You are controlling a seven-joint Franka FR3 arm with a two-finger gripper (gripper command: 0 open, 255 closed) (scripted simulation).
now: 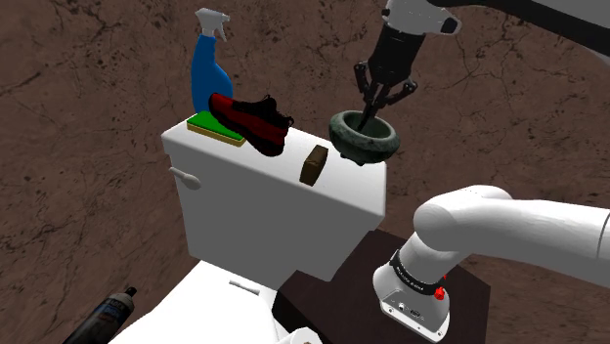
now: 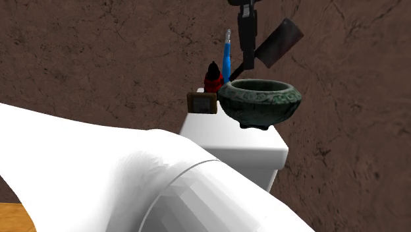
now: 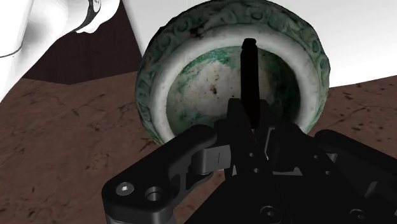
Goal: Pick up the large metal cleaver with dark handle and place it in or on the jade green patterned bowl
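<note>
Pincer (image 1: 372,100) points down, clasping cleaver (image 2: 279,43) over bowl (image 2: 261,103).

The shoulder camera is sitting high beside the stand (image 1: 315,285), looking down and leftward over the toilet tank (image 1: 274,195) from a middling distance. The second exterior camera is sitting low and close behind the arm (image 2: 132,178), facing the brown wall (image 2: 99,59) and looking along the tank's lid from the end carrying the bowl (image 2: 260,102). The wrist camera is hanging close over the bowl, looking steeply down along the claw (image 3: 253,127), past the cleaver (image 3: 249,76) it is clasping. All three are sharing the bowl and the lid's end beneath it.
</note>
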